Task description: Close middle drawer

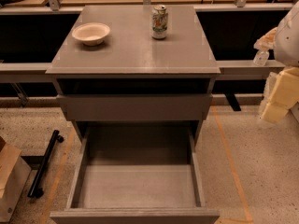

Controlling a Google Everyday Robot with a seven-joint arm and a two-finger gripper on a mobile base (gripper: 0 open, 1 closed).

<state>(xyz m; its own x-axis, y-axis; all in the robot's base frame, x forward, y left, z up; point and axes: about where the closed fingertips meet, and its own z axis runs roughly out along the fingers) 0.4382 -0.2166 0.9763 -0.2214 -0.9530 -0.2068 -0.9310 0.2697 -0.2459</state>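
Note:
The grey cabinet [135,55] stands in the middle of the camera view. Its middle drawer [138,185] is pulled far out toward the camera. Its inside is empty, and its flat front [135,215] lies at the bottom edge of the view. Above it, the taller uppermost front [134,107] sits just under the cabinet top with a dark gap over it. The lowest front is hidden under the open drawer. My gripper [276,101], cream-coloured, is at the right edge of the view. It is level with the front edge of the cabinet top, well to the right of the cabinet, and touches nothing.
A white bowl [91,33] and a drink can [160,21] stand on the cabinet top. A black bar [44,164] lies on the floor at left, beside a brown box [9,181]. Long benches [247,66] run behind the cabinet. Orange tape lines [231,164] mark the floor.

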